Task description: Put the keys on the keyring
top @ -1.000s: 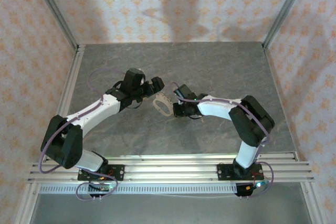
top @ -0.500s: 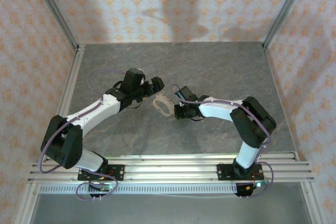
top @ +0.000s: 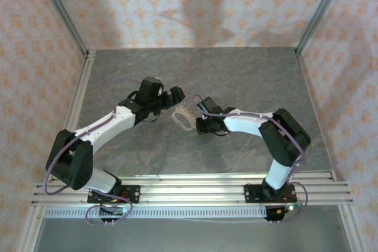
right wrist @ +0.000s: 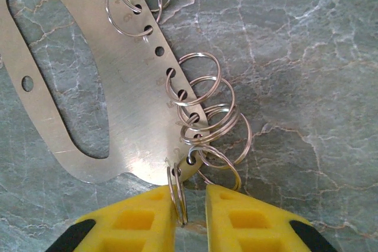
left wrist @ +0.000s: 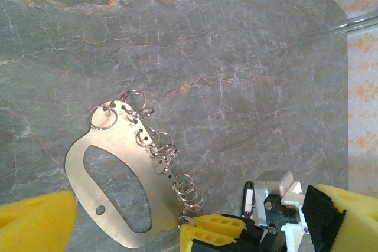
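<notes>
The keyring (left wrist: 133, 146) (top: 182, 117) is a flat silvery plate with an oval cutout and several split rings (right wrist: 207, 116) threaded through holes along one edge. It lies on the table between both arms. My right gripper (right wrist: 192, 208) is at the plate's narrow end, jaws a small gap apart. The end split ring (right wrist: 176, 196) stands on edge between them, against the left finger and apart from the right one. My left gripper (left wrist: 192, 205) stands wide open high above the plate's other end. The keys are out of view.
The grey marble table (top: 248, 81) is bordered by patterned walls and metal rails at the left (top: 80, 98) and front (top: 189, 184). Both arms meet at the middle of the table.
The right wrist has shifted very slightly away from the plate. The plate and the left arm have stayed where they were.
</notes>
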`<state>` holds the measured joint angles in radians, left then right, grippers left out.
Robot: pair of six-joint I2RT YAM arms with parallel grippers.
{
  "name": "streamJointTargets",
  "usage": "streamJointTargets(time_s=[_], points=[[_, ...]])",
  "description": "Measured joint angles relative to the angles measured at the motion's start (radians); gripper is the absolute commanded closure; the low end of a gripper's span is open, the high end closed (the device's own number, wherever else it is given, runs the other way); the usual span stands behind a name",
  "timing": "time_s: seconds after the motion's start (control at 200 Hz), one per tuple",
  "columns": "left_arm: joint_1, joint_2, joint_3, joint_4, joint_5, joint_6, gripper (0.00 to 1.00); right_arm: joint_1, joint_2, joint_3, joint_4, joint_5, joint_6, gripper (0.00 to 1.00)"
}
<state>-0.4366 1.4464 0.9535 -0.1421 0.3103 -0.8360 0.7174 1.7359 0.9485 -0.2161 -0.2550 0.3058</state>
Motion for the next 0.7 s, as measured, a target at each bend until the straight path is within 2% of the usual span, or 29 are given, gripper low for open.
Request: streamJointTargets(time_s=[0.43, 0.51, 0.59, 0.701], points=[[0.000, 0.000, -0.001, 0.001, 0.000, 0.000, 0.00, 0.000, 0.000, 0.012, 0.000, 0.000, 0.000, 0.86], [0.000, 0.000, -0.002, 0.001, 0.000, 0.000, 0.00, 0.000, 0.000, 0.013, 0.000, 0.000, 0.000, 0.90], [0.000, 0.000, -0.002, 0.001, 0.000, 0.000, 0.00, 0.000, 0.000, 0.013, 0.000, -0.003, 0.000, 1.00], [0.000, 0.000, -0.002, 0.001, 0.000, 0.000, 0.00, 0.000, 0.000, 0.015, 0.000, -0.006, 0.005, 1.00]])
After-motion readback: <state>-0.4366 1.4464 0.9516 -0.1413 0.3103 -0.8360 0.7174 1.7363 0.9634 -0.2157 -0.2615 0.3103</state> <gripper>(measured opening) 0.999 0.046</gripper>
